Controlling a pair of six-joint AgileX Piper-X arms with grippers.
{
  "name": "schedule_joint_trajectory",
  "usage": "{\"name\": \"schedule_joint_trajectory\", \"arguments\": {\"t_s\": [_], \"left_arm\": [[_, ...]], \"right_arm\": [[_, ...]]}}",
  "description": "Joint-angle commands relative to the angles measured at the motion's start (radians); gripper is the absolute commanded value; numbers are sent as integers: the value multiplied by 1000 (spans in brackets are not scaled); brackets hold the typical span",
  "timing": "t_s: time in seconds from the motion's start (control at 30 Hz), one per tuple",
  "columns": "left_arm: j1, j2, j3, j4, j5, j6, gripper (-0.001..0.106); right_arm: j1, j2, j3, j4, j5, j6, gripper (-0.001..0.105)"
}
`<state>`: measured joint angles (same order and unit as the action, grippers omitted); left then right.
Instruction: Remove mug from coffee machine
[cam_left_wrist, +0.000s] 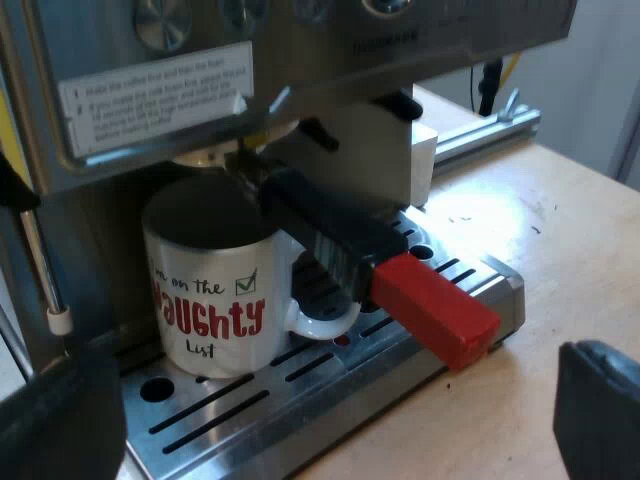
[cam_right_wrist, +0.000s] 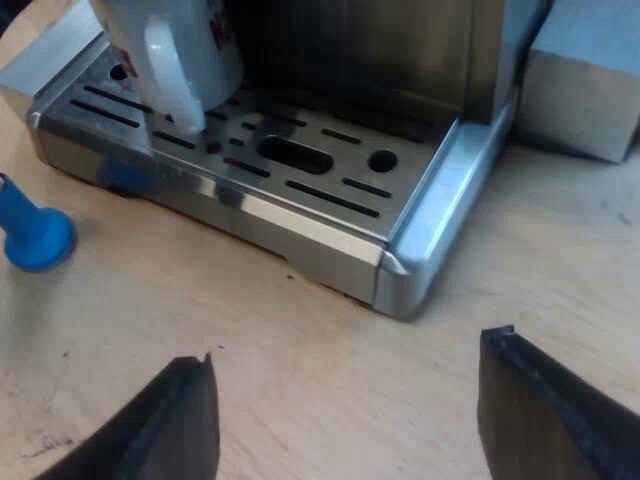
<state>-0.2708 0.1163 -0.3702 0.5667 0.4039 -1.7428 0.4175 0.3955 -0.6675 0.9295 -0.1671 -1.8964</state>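
left wrist view: the mug (cam_left_wrist: 215, 300) stands on the drip tray (cam_left_wrist: 250, 425), under the locked holder (cam_left_wrist: 400, 275), so nothing is lifted yet. the left gripper (cam_left_wrist: 330, 400) is spread wide and empty. the right gripper (cam_right_wrist: 350, 370) is also spread, over the table (cam_right_wrist: 200, 300) near a blue tamper (cam_right_wrist: 35, 235). the mug's inside is dark; i cannot tell its contents.

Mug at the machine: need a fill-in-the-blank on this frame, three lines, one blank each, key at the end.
1. The mug stands on the drip tray, under the holder whose handle ends in ___.
2. The tamper on the table near the tray is ___.
3. The right gripper is ___, with nothing between its fingers.

Missing words: red; blue; open.
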Motion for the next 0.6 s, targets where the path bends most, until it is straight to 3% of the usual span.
{"name": "schedule_joint_trajectory", "arguments": {"t_s": [0.03,0.07,0.1,0.23,0.6], "left_arm": [[-3,1,17,-53,4,-4,87],[-3,1,20,-58,4,-4,87],[-3,3,85,-86,4,-4,87],[-3,3,131,-86,4,-4,87],[-3,3,152,-48,4,-4,87]], "right_arm": [[25,12,16,-58,-12,-16,58],[25,12,18,-63,-12,-16,58],[69,19,70,-183,-12,-16,58],[94,19,122,-301,-12,-16,58],[114,19,270,-544,-12,-16,58]]}}
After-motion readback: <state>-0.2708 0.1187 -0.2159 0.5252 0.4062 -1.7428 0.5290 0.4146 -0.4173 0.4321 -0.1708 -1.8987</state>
